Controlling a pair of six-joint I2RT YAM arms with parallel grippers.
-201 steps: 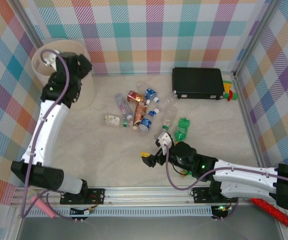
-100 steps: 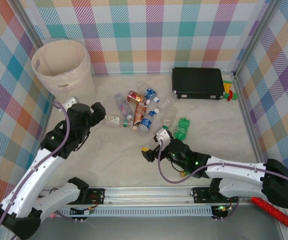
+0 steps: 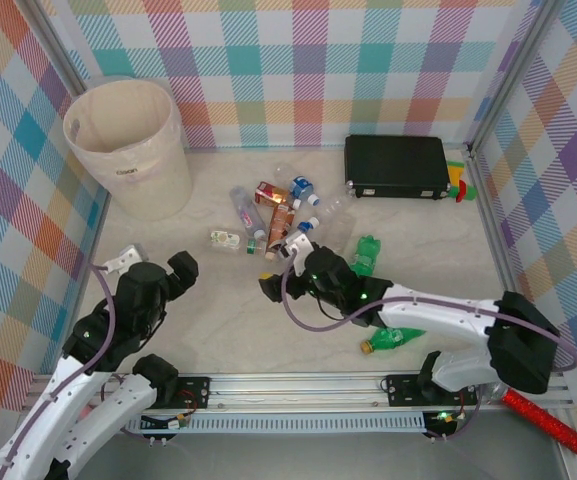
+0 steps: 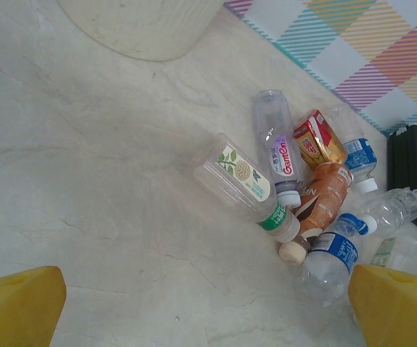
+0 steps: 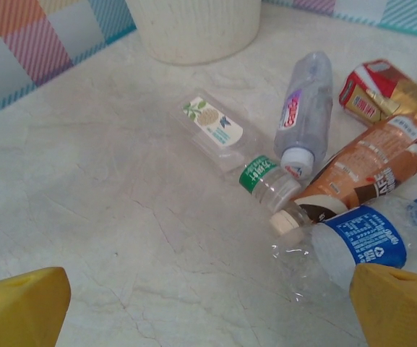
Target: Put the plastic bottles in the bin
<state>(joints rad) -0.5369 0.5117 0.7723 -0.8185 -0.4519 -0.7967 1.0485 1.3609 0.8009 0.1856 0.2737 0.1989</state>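
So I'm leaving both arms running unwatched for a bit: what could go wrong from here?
The bottles lie in a tight heap, touching, so closing on one may pinch or scatter its neighbours. The left gripper and right gripper are both open and face that heap; they might collide. A green bottle lies beside the right arm and could be swept away.

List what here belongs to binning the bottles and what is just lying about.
For the job:
- bin
- bottle pile
- two green bottles: one by the pile, one lying apart, nearer

Lying about:
- black case
- small coloured item beside it
- red rod at the near right corner
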